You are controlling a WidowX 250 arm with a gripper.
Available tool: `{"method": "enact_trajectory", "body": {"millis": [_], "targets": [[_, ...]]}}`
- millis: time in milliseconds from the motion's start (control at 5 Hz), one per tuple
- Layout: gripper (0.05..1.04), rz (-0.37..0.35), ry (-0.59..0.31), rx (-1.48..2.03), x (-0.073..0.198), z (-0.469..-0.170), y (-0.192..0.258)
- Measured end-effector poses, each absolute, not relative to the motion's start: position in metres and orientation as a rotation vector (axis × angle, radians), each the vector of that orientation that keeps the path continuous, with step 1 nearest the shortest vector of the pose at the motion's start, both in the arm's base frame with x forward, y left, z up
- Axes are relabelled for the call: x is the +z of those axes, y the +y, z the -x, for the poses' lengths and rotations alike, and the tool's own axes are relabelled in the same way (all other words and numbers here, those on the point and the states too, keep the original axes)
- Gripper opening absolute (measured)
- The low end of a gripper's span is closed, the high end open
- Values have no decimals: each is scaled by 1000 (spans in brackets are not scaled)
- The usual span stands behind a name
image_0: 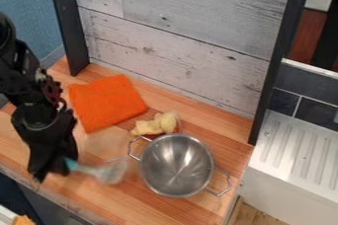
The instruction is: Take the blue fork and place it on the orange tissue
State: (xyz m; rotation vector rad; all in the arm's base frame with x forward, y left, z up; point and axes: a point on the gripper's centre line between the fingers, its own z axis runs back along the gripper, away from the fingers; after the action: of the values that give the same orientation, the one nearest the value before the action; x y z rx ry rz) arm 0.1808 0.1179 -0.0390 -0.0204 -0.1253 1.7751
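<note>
At near left, the gripper is closed on the blue end of the fork, whose blurred, pale head points right towards the pot. The tissue lies farther back on the counter, a yellow lump between it and the pot.

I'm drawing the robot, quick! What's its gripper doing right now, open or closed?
Gripper: closed, holding the blue fork, whose head looks blurry.

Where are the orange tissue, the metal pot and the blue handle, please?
Orange tissue [107,102]: camera view, middle of its upper side.
Metal pot [176,166]: camera view, inside bottom.
Blue handle [72,165]: camera view, short visible part.
</note>
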Motion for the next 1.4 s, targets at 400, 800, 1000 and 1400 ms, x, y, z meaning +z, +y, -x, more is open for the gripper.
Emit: {"method": "enact_trajectory", "body": {"millis": [400,800,1000,1400], "targets": [[323,22,-124,1802,-3,-176,128],[323,33,-175,2005,42,-184,165],[323,61,-206,2206,51,-201,182],[323,6,-203,2225,31,-254,191]]}}
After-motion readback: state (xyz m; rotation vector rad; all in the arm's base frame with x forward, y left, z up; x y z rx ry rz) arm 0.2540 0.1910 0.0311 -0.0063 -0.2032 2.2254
